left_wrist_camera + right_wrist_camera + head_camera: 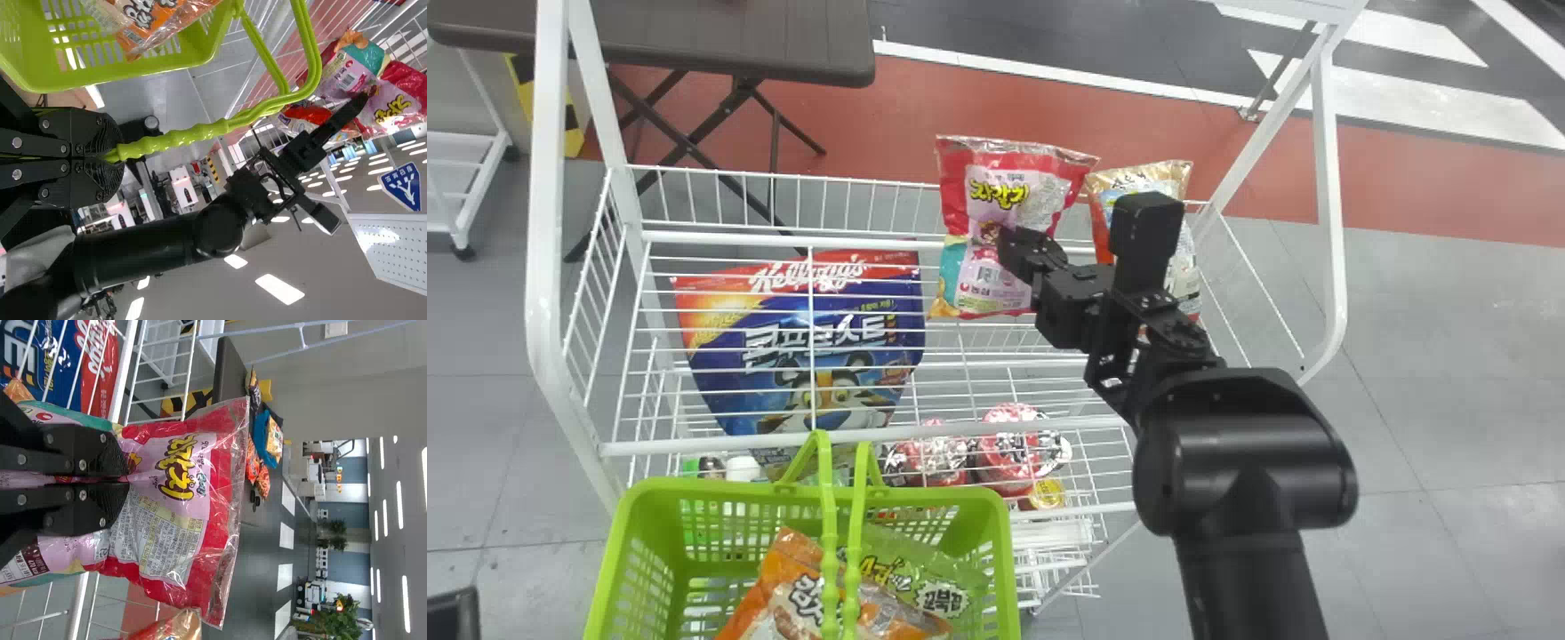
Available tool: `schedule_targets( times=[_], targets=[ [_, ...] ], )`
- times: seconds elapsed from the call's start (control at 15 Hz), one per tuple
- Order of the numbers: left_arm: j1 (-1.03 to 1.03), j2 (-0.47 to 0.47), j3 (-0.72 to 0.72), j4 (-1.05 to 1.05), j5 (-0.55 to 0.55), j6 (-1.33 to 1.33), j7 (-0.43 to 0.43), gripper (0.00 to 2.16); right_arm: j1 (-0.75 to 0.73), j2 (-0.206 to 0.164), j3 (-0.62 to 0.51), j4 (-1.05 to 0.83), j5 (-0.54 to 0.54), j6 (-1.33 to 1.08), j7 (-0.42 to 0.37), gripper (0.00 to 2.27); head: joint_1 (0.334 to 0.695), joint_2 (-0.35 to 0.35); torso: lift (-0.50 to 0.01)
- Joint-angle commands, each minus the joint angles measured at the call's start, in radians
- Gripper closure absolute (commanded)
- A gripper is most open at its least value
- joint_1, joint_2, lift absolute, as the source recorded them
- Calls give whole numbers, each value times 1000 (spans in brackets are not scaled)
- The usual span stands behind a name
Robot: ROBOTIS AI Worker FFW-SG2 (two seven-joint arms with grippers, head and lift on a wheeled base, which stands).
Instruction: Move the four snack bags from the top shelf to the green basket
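Observation:
In the head view my right gripper (1016,249) is at the front of a red and pink snack bag (1009,191) upright over the top shelf (969,436). The right wrist view shows the right gripper (127,480) shut on that bag's middle (173,540), the film creased at the fingertips. An orange-gold snack bag (1129,182) stands to its right, partly behind the arm. The green basket (636,507) holds an orange bag (783,587) and a green bag (925,569). In the left wrist view my left gripper (115,155) is shut on the basket handle (173,140).
A large blue and red bag (809,338) lies on the shelf's left side. Round red-topped tubs (1018,444) stand on a lower level. White frame posts (543,222) rise at both sides of the shelf, with a dark table (783,40) behind.

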Motion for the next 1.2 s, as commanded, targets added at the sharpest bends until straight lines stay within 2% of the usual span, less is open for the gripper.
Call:
schedule_targets(
  times=[0.0,0.27,0.53,0.67,0.8,0.93,1.13],
  targets=[
    [7,-2,3,-4,-2,0,0,1133,74,-3,-31,-159,-43,119,18,2189,695,-303,0],
    [19,-6,1,-24,-9,0,2,1133,253,-3,-94,-465,-138,235,129,2189,695,-324,0],
    [33,-8,-3,-42,-12,0,3,1133,404,0,-142,-632,-226,288,241,2189,695,-324,0],
    [37,-6,-3,-48,-14,0,2,1133,491,3,-177,-724,-307,410,249,2189,695,-326,0],
    [39,-5,0,-50,-12,0,0,1133,543,20,-214,-791,-373,643,249,2189,695,-333,0],
    [39,-6,-2,-50,-12,0,0,1133,585,46,-234,-845,-370,815,246,2189,695,-346,0],
    [40,-8,-2,-51,-12,0,-5,1133,635,46,-251,-840,-330,861,246,2189,695,-350,0]
  ],
)
